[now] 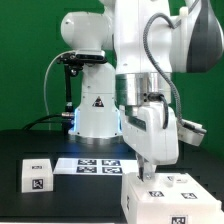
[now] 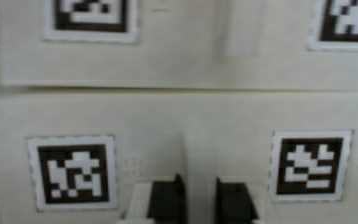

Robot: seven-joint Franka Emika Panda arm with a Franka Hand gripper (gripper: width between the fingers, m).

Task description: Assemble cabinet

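Observation:
The cabinet, a white box with black-and-white tags on top, stands at the front of the exterior view's right. My gripper comes straight down onto its top near its left edge. In the wrist view the cabinet's white tagged surface fills the frame, with a seam across it. My gripper has its two dark fingers close together, with a thin white upright strip of the cabinet between them. The jaws look closed on that strip.
A small white part with a tag lies at the exterior view's left on the black table. The marker board lies flat between it and the cabinet. The arm's white base stands behind.

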